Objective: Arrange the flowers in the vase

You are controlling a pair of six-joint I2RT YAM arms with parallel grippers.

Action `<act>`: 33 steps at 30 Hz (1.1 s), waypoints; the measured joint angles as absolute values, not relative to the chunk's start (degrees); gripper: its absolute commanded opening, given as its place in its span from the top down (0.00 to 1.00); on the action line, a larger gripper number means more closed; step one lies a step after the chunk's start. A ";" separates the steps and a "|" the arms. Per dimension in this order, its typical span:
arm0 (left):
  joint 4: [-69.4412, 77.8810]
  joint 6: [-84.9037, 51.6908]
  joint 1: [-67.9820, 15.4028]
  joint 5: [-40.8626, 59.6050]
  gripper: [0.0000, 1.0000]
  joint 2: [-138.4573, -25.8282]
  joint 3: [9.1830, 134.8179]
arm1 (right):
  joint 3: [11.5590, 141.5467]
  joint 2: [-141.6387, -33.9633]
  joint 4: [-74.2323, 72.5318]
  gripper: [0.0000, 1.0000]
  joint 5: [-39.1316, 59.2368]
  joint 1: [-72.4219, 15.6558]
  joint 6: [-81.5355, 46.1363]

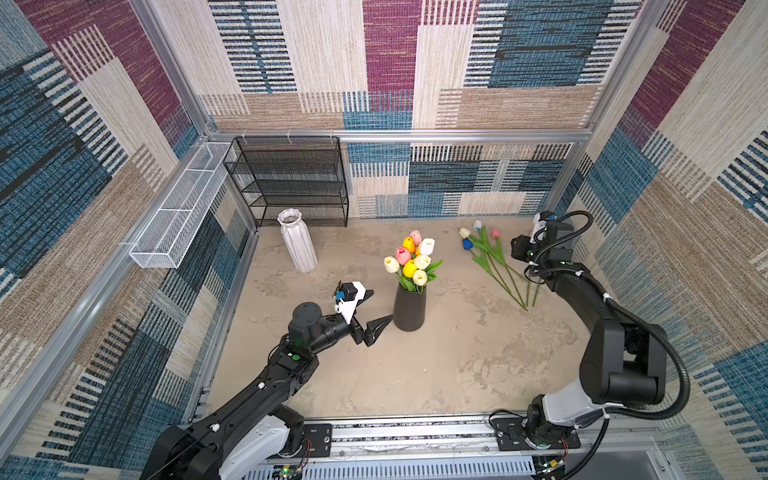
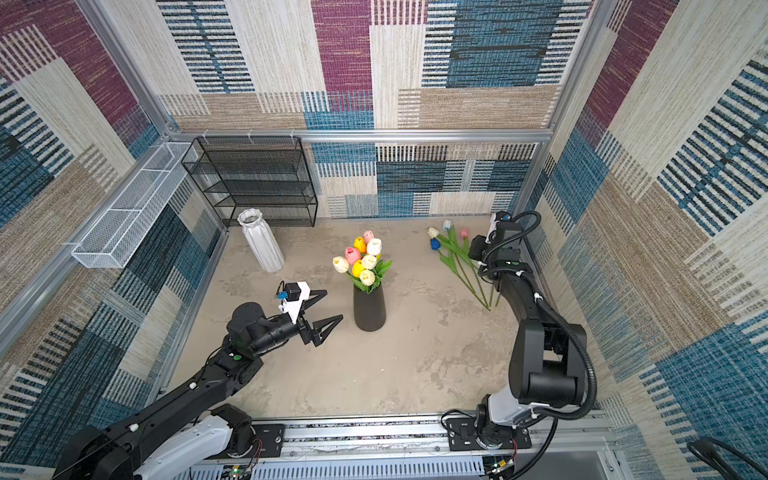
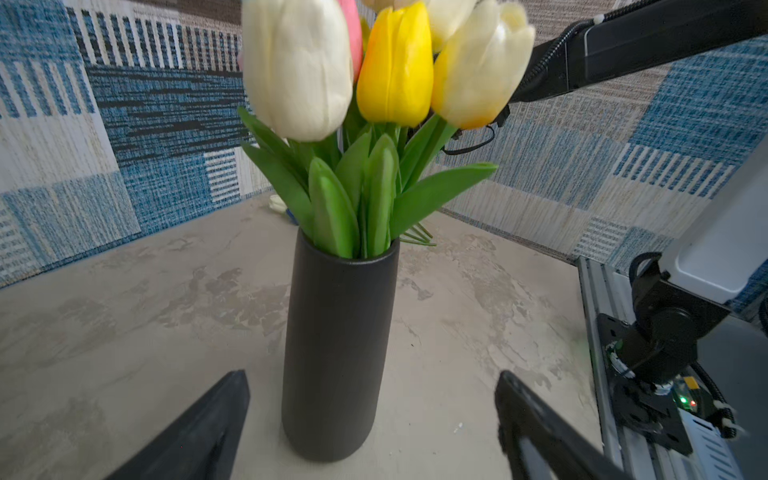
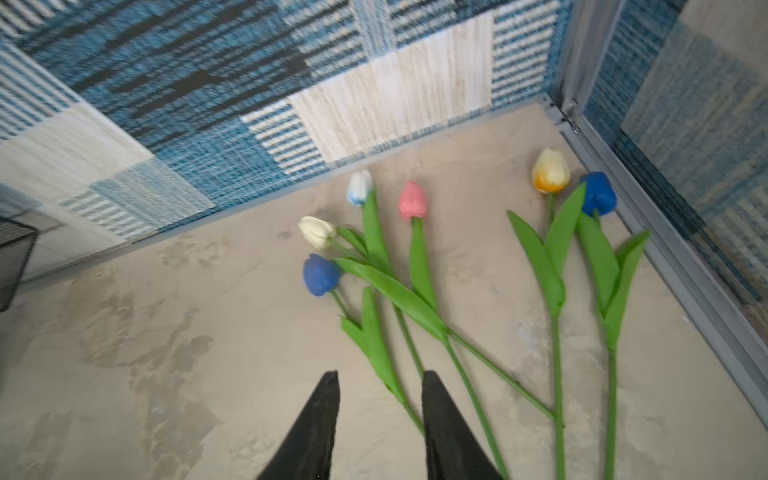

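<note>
Flowers [image 1: 411,259] already stand bunched in the black vase [image 1: 409,309] near the middle of the table [image 1: 457,374]: cream, yellow and pink heads above green leaves. With that vase as the dial's centre and twelve at the far wall [image 1: 457,183], the loose tulips [image 1: 494,266] lie flat at about two o'clock, heads toward the wall, stems fanned toward six. The right wrist view shows six of them, two off to one side near the frame rail [image 4: 665,257]. A white ribbed vase [image 1: 297,245] with no flowers in it stands at ten o'clock.

The right gripper [image 4: 381,374] hangs over the stem ends, jaws part-way spread with a narrow gap, pinching nothing. The stem of the nearest blue tulip [image 4: 320,275] runs toward the gap, though blur makes it hard to say whether it lies between the jaws or just under one. The left gripper [image 1: 382,304] sits at nine o'clock of the black vase, spread wide, empty, aimed at its body without touching.

The step in hand looks like picking the next stem. Done well: straddle one stem only, low on the bare part below the leaf, where the crossing neighbours are apart; close squarely, lift clear, tip it upright. The left gripper could steady the vase, since its mouth is already crowded.
</note>
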State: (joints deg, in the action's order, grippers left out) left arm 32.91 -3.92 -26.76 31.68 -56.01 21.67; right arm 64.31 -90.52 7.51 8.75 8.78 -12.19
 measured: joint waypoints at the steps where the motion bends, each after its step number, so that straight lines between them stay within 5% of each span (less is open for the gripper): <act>1: 33.41 -3.92 -26.76 31.64 0.05 -56.80 21.32 | 64.93 -91.66 8.36 0.68 8.84 9.39 -11.92; 14: 40.34 -3.90 -27.53 30.41 0.00 -69.87 23.90 | 59.07 -88.23 -1.06 0.31 19.73 9.72 -10.48; 28: 50.57 -1.56 -28.99 30.44 0.00 -83.57 31.55 | 47.31 -77.08 -13.98 0.24 21.39 9.72 -16.45; 33: 50.70 -1.06 -30.04 30.92 0.00 -84.07 32.25 | 51.13 -79.37 -12.08 0.29 20.08 9.72 -15.88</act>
